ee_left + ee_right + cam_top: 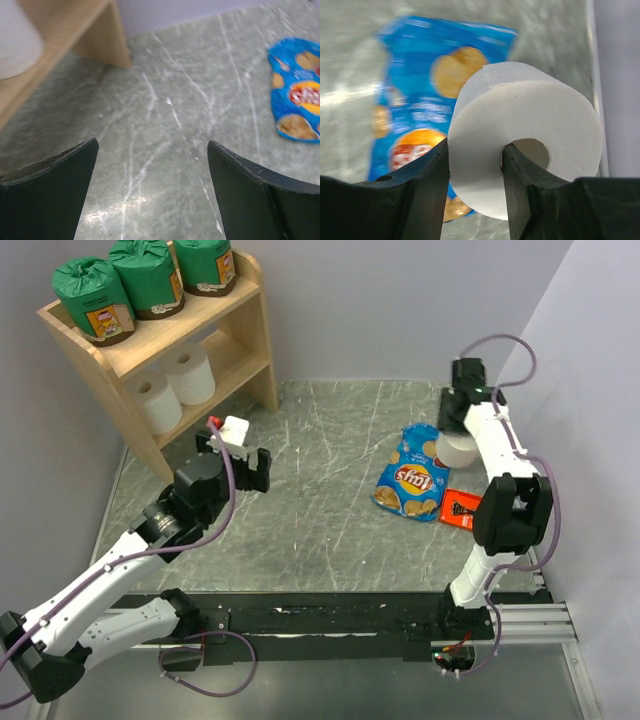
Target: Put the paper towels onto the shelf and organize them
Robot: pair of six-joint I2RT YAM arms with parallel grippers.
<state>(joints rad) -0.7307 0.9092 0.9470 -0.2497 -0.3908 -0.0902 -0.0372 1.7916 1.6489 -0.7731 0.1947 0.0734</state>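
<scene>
Bare white hollow-core paper towel roll (520,115): wall pinched in right end effector (476,150), one finger at core; blue snack bag (420,100) just beside.
Left end effector (152,145): wide open, nothing held, above grey marbled worktop (165,90), nr light wooden two-tier shelf (245,340).
Shelved: 3 green-wrapped rolls (145,278) top tier; 2 white rolls (190,372) lower tier.

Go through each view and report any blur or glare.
Top external: evenly lit, the shelf crisp, the right gripper and its roll motion-blurred. Left wrist: a glare patch on the table, the snack bag smeared. Right wrist: the white roll fairly crisp, the bag and table behind it blurred.
</scene>
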